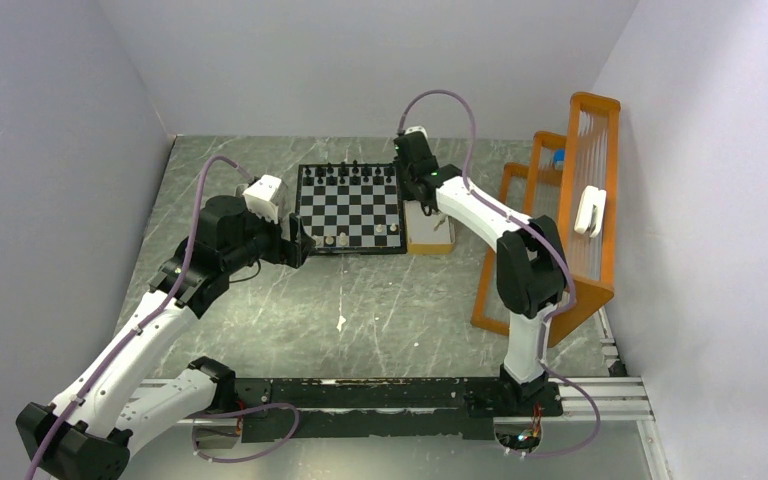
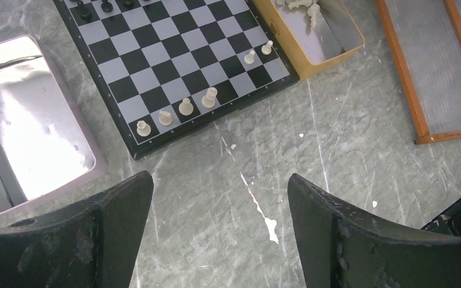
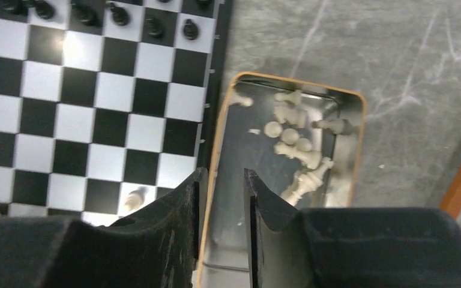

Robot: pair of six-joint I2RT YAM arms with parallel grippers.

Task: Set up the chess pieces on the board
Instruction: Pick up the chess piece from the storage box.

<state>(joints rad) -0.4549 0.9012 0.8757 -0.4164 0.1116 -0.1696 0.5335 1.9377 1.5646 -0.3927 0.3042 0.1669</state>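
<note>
Grey marbled counter [image 1: 390, 300], plain pale walls on three sides. Toward the left sits a silvery metal tray [image 2: 30, 120], flat on the counter just beside the board's left side. Left claw [image 2: 219, 180] hovers over bare counter just off the near edge of the board, jaws spread wide and nothing between them, with a white scuff mark [image 2: 269, 225] on the counter below. The board [image 1: 350, 205] lies mid-counter toward the far edge, square to it. Black chess pieces [image 1: 345, 172] stand lined up along the board's far side. Six cream pieces are upright on the near side: four in a row [image 2: 177, 112] along the near edge starting at the near-left corner, and two more [image 2: 258, 52] close together toward the near-right corner. The middle squares are bare checks. A tan tray [image 1: 430, 240] sits right against the board's right side, with a metal floor inside and a heap of loose cream pieces [image 3: 294, 141], most of them lying on their sides. Right claw [image 3: 223, 180] hangs over the tray's left rim next to the board edge. Its jaws are only a narrow slit apart and no piece shows in the gap, so it grips nothing. An orange wooden rack [image 1: 590, 200] stands along the counter's right edge, well apart from the tray.
</note>
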